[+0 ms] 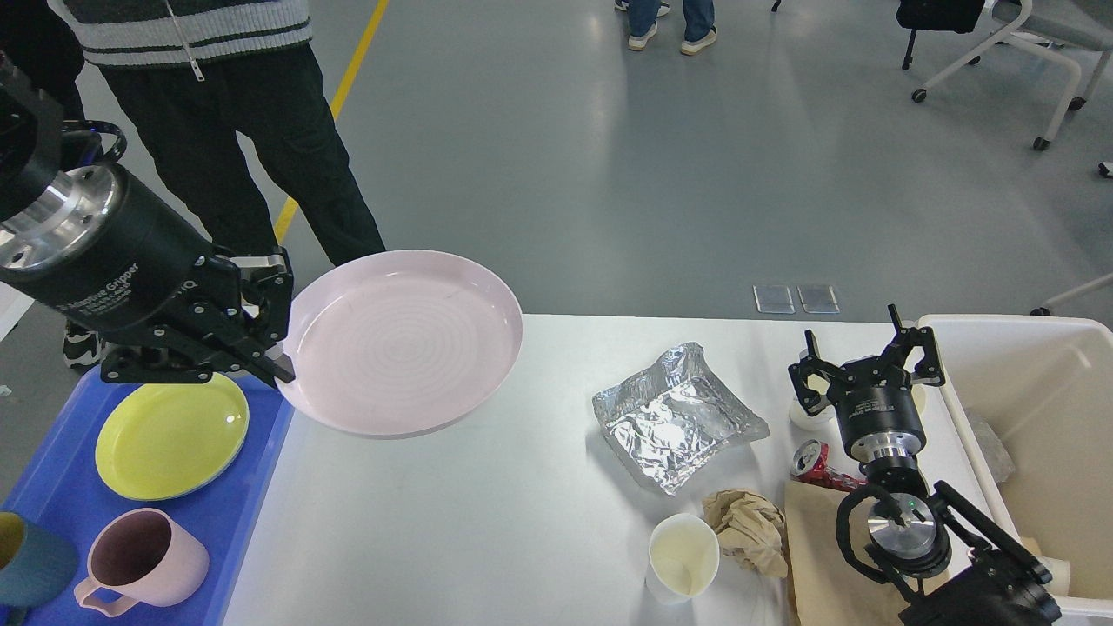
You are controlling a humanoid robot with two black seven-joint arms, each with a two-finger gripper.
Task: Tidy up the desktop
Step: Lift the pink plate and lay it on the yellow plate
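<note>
The white desktop (487, 522) fills the lower view. My left gripper (276, 335) is shut on the left rim of a pink plate (402, 341) and holds it well above the desktop's left end, roughly level. My right gripper (865, 369) is open and empty, fingers spread, above the desktop's right end next to a small white cup partly hidden behind it. Near it lie a crumpled foil tray (676, 416), a crushed red can (813, 461), a brown paper wad (749, 526), a brown paper bag (817, 556) and a white paper cup (684, 556).
A blue tray (235, 513) at the left holds a yellow plate (171, 435), a pink mug (143, 556) and a teal cup (30, 565). A cream-white bin (1039, 417) stands at the right. A person's legs (252, 139) stand behind the table's left end.
</note>
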